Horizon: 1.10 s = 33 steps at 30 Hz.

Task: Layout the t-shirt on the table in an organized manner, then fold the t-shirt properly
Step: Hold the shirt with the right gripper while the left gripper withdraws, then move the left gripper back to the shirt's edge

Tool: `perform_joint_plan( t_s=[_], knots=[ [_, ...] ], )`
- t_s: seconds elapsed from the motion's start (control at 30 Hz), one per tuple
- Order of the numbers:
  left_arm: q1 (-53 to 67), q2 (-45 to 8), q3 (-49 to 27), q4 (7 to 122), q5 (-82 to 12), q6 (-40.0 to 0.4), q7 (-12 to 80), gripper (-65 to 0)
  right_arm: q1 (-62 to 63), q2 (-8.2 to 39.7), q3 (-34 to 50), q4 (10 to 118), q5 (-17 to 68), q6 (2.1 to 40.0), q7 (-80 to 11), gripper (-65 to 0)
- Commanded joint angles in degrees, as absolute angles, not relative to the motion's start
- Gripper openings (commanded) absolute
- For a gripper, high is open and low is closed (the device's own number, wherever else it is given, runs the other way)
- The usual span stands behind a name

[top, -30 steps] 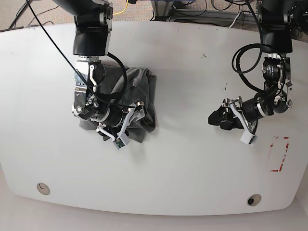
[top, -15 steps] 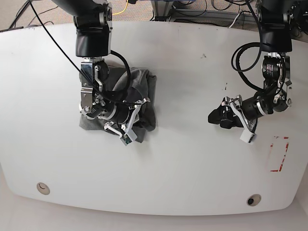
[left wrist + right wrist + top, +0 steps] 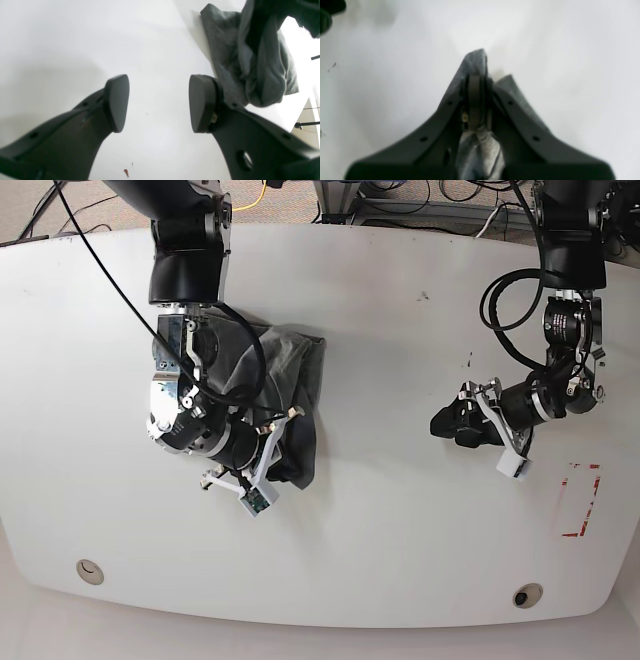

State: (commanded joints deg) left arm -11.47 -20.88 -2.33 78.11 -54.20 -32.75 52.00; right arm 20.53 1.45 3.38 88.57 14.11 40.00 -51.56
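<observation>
t-shirt (image 3: 285, 395): bunched on table (image 3: 400, 520), far side. right end effector (image 3: 475, 75) pinching 1 fold; left end effector (image 3: 157, 102) spread, idle. risk: thin pinch slips, cloth re-bunches.

Right gripper (image 3: 475, 82) fingers clamped together; left gripper (image 3: 158, 102) fingers spread

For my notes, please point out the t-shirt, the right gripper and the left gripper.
t-shirt (image 3: 292, 370), base view, upper folds.
right gripper (image 3: 476, 75), right wrist view, tips pinching cloth.
left gripper (image 3: 157, 102), left wrist view, gap between fingertips.

Right tool (image 3: 475, 82) clamped on t-shirt (image 3: 475, 60)
</observation>
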Motion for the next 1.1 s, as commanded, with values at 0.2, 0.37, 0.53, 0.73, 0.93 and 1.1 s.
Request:
perform_joint_plan(
  t_s=[0.2,0.37,0.53,0.73,0.93,1.1],
  knots=[
    [-11.47,-20.88,-2.33,78.11,-54.20,-32.75,52.00,-29.2,22.46,1.45,3.47,85.32,14.02,40.00,-50.51,-65.0],
    [-11.47,-20.88,-0.84,78.11,-54.20,-32.75,52.00,-29.2,22.73,1.45,3.12,82.42,14.02,40.00,-47.78,-64.0],
    [-11.47,-20.88,-0.40,78.29,-54.20,-32.75,52.00,-29.2,22.55,1.45,3.03,80.04,14.02,40.00,-46.20,-39.5],
    [-12.00,-19.47,3.56,78.55,-54.29,-32.84,52.00,-29.2,20.09,2.59,3.47,87.69,14.02,40.00,-46.55,-0.3],
    [-13.41,-16.75,11.12,81.89,-54.20,-32.84,52.00,-29.2,16.66,6.20,3.56,99.21,14.20,40.00,-48.57,0.0],
    [-15.34,-12.97,17.10,82.95,-54.20,-32.66,52.00,-29.2,12.88,8.22,7.96,103.52,14.64,40.00,-52.62,-2.9]
  ],
)
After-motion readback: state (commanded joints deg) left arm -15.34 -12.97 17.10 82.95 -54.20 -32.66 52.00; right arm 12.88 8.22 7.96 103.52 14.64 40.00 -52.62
